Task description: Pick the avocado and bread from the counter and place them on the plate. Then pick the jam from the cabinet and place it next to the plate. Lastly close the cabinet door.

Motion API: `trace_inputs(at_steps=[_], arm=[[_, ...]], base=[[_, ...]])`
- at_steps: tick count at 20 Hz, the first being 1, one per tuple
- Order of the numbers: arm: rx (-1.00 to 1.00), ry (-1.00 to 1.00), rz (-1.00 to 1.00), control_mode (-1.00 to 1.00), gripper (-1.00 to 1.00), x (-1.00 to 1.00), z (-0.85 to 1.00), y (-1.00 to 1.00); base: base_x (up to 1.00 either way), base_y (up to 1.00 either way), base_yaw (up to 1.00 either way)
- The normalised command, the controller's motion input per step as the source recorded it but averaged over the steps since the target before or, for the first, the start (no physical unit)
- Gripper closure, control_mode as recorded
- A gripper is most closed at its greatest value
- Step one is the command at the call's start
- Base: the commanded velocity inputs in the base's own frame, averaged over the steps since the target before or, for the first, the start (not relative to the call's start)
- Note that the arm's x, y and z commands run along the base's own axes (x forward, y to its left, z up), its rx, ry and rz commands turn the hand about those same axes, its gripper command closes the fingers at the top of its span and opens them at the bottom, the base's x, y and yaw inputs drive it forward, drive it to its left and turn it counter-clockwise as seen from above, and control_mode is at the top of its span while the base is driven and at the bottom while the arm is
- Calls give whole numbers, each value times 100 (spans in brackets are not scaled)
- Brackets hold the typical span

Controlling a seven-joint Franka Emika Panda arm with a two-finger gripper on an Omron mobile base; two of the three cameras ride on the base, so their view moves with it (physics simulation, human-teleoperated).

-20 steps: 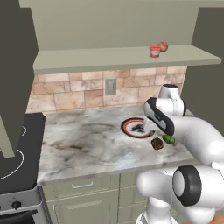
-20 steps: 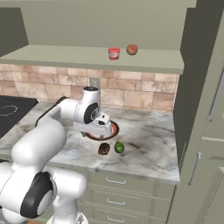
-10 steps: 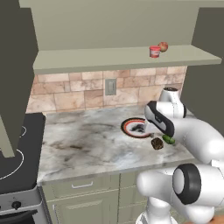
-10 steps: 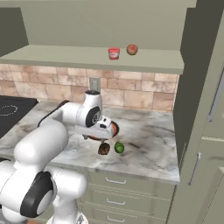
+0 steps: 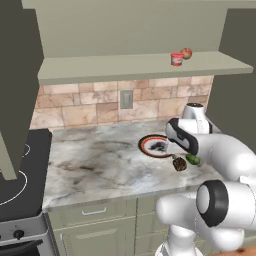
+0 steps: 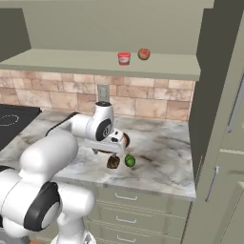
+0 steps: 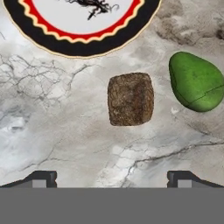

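On the counter [image 7: 52, 131], sitting just below the plate [image 7: 43, 37] in the hand view: the bread [image 7: 131, 99], with the avocado [image 7: 196, 82] lying just beside it to the right, both clear of the plate's rim and neither touching the other. Hovering directly above the bread, with the gripper [image 7: 112, 177] spread fully wide and holding nothing, fingertips [image 7: 43, 177] standing well apart at either side, likely set that way so the bread can pass between them on the way down. Looking like the approach to the first pick, with nothing yet on the plate. From the right base view, leaning low over the front of the counter, hand close above the bread [image 6: 113, 162] and avocado [image 6: 129, 160]. Up on the cabinet [image 5: 140, 67] shelf, waiting for later: the jam [image 5: 177, 59], beside a reddish ball [image 5: 186, 53]. Cabinet door [image 6: 224, 114] standing open at the left.
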Motion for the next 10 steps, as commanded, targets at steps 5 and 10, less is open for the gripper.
trace_inputs(at_steps=[5,10], arm=[[0,5,0,-100,-100,24,-7,0],[0,5,0,-100,-100,21,-10,0]], base=[[0,0,0],[0,0,0]])
